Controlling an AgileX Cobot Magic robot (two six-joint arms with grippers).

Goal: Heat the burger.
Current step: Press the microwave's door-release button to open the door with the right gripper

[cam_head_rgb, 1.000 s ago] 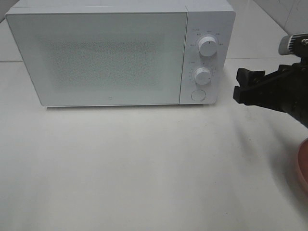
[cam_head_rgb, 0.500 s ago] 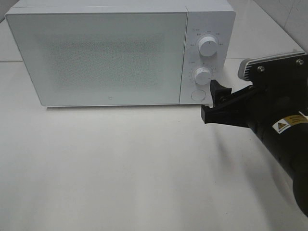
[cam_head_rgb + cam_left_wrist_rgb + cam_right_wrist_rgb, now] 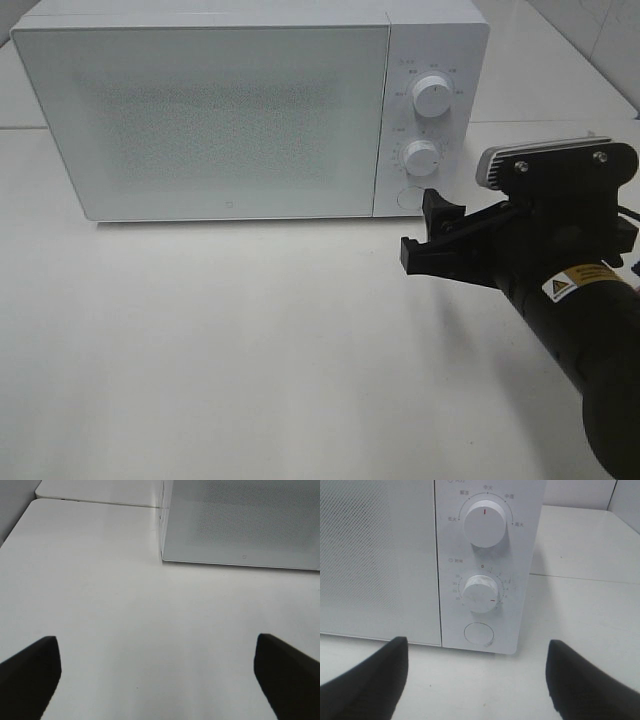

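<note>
The burger is out of view in all three views. A white microwave (image 3: pixel 200 110) stands at the back of the table with its door shut. My right gripper (image 3: pixel 420 228) hovers open just in front of the control panel, level with the round button (image 3: pixel 410 198) and slightly to its right. The right wrist view looks straight at the panel between the open fingers of the right gripper (image 3: pixel 477 655), showing the upper knob (image 3: pixel 485 524), lower knob (image 3: pixel 481 594) and button (image 3: pixel 478 634). My left gripper (image 3: pixel 156 645) is open over bare table, empty, some way in front of the microwave's (image 3: pixel 240 520) left corner.
The white tabletop (image 3: pixel 250 340) spreads in front of the microwave. A seam between table sections (image 3: pixel 100 502) runs behind the microwave's left side. The right arm's black body (image 3: pixel 590 330) fills the lower right of the high view.
The right arm has swung left from the table's right edge to the front of the control panel. The pink plate rim seen earlier at the right edge is now covered.
</note>
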